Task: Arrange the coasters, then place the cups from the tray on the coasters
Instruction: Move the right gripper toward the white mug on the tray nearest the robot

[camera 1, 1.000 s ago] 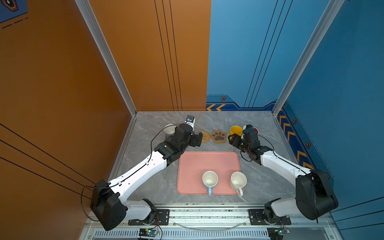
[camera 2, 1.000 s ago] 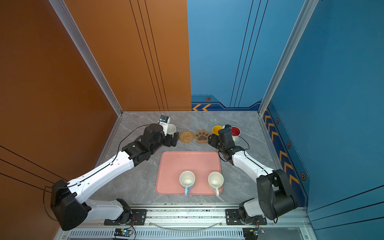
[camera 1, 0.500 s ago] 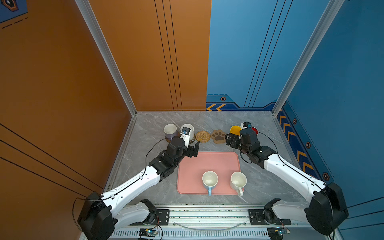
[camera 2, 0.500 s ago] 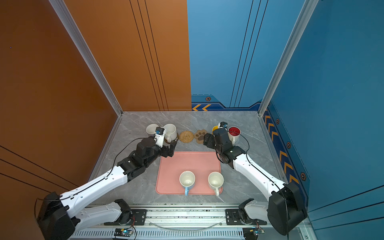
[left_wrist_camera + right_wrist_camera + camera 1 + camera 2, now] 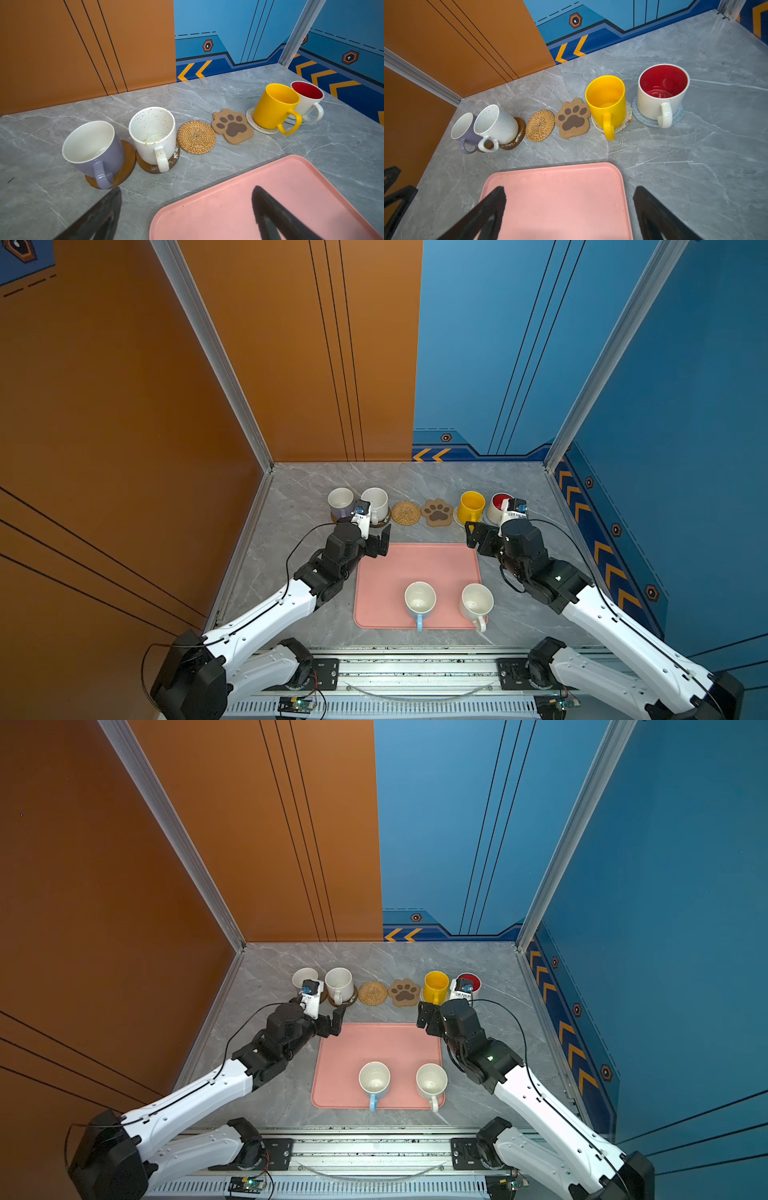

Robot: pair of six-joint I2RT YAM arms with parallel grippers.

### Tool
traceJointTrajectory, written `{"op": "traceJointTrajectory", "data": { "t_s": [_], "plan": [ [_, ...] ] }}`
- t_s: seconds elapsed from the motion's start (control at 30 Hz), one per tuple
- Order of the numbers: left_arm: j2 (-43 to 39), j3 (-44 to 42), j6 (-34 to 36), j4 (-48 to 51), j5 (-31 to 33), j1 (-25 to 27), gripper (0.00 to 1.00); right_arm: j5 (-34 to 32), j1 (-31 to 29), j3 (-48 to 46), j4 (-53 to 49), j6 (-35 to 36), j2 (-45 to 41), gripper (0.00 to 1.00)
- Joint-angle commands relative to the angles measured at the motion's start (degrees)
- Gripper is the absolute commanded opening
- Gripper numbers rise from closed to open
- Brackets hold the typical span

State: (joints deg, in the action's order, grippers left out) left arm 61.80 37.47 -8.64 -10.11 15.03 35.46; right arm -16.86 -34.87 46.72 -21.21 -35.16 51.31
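I am holding my left pincer [image 5: 187, 188] and right pincer [image 5: 569, 188] wide open, gripping nothing, near the tray's [image 5: 395, 564] far corners. A blue mug [image 5: 420, 597] and a white mug [image 5: 477, 602] are standing on the tray. Four more mugs [image 5: 471, 506] are sitting on coasters behind it. The rattan coaster [image 5: 406, 513] and paw coaster [image 5: 437, 512] are lying bare.

No readable text, numbers or brands. Only orange chevron marks [image 5: 203, 67] on dark-blue wall strip [image 5: 220, 64].
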Motion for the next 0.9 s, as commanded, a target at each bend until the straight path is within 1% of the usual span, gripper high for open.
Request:
{"op": "traceJointTrajectory", "data": {
  "t_s": [0.0,0.1,0.17,0.27,0.4,0.5,0.67,0.87],
  "plan": [
    [-1.3,-1.1,-1.4,-1.4,-1.4,-1.3,0.98,-2.3,-2.2,-1.6,-7.5,1.4,-3.5,0.99],
    [-1.6,-1.6,-2.0,-1.9,-2.3,-2.0,0.98,-3.8,-4.9,-2.4,-11.4,0.7,-6.8,1.00],
    [-1.6,-1.9,-2.3,-2.2,-2.9,-2.3,0.98,-4.9,-7.8,-2.6,-14.3,-0.2,-8.9,1.00],
    [-1.5,-1.9,-2.5,-2.3,-3.4,-2.8,0.98,-5.0,-10.4,-2.0,-19.6,-1.6,-11.1,1.00],
    [-1.5,-2.0,-2.6,-2.2,-3.6,-3.1,0.98,-6.3,-15.1,0.6,-29.7,-3.8,-12.5,1.00],
    [-1.5,-1.9,-2.8,-2.3,-3.8,-3.3,0.98,-7.5,-19.3,2.5,-36.2,-6.9,-12.4,0.99],
    [-1.0,-1.8,-3.0,-2.4,-4.4,-3.3,0.98,-4.7,-25.0,3.5,-41.8,-11.3,-10.1,0.98],
    [-1.2,-1.7,-3.1,-2.4,-4.5,-3.4,0.98,0.7,-28.7,3.6,-45.8,-15.5,-8.0,0.96]
  ]
}}
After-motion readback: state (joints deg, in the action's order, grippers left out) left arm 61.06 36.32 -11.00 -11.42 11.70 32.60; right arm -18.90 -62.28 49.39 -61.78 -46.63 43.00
